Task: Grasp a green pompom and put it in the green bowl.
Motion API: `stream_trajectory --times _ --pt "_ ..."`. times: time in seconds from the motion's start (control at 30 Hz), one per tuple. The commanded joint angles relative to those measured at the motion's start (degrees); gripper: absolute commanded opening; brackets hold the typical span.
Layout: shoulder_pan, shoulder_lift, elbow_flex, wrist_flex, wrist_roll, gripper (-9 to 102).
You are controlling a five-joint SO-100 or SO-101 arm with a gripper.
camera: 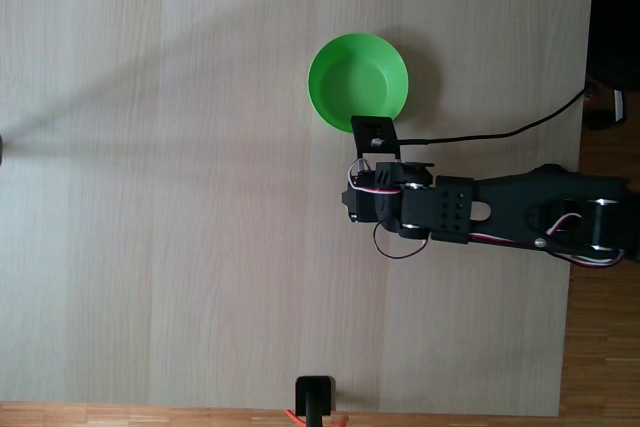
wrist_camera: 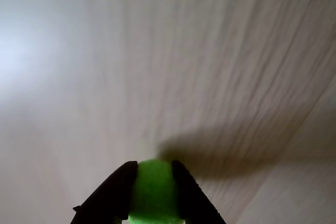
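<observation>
The wrist view rides on the arm, close behind the hand (wrist_camera: 154,169), whose fingers enter from the bottom edge, and looks out along them at the pale wooden table (wrist_camera: 157,51) near below. The fixed view looks straight down from high above, with the arm (camera: 500,212) entering from the right. Both views share the table surface.
</observation>
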Motion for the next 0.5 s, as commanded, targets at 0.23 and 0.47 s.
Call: stream_trajectory --times 0.23,0.47 --pt "1.1 13.4 -2.1 1.6 -2.9 6" --pt "12.3 17.9 -4.4 4.0 -7.6 6"
